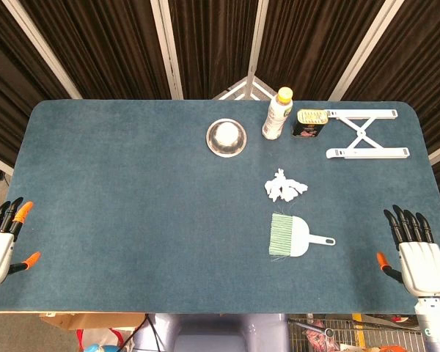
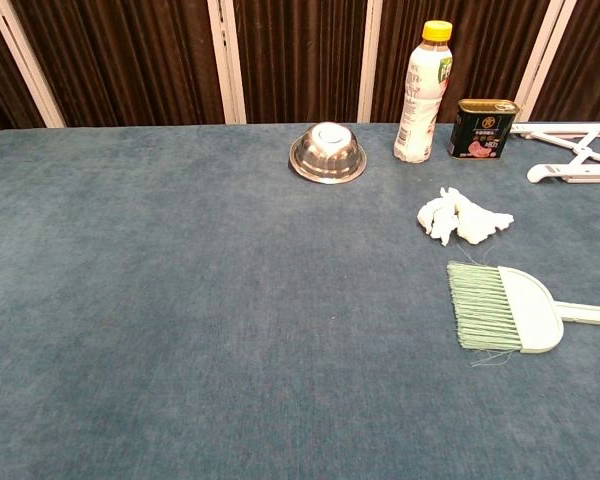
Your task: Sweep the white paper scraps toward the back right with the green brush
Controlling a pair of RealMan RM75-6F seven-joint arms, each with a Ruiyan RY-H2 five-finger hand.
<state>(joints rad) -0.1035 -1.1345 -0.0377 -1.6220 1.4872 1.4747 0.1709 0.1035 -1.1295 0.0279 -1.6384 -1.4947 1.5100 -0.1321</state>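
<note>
The green brush lies flat on the blue table, bristles to the left and pale handle to the right. A small heap of white paper scraps sits just behind it. My right hand hovers over the table's front right corner, fingers apart, holding nothing, well right of the brush handle. At the front left edge is my left hand, also spread and holding nothing. Neither hand shows in the chest view.
An upturned steel bowl stands at the back centre. To its right are a yellow-capped bottle, a dark tin and a white folding stand at the back right.
</note>
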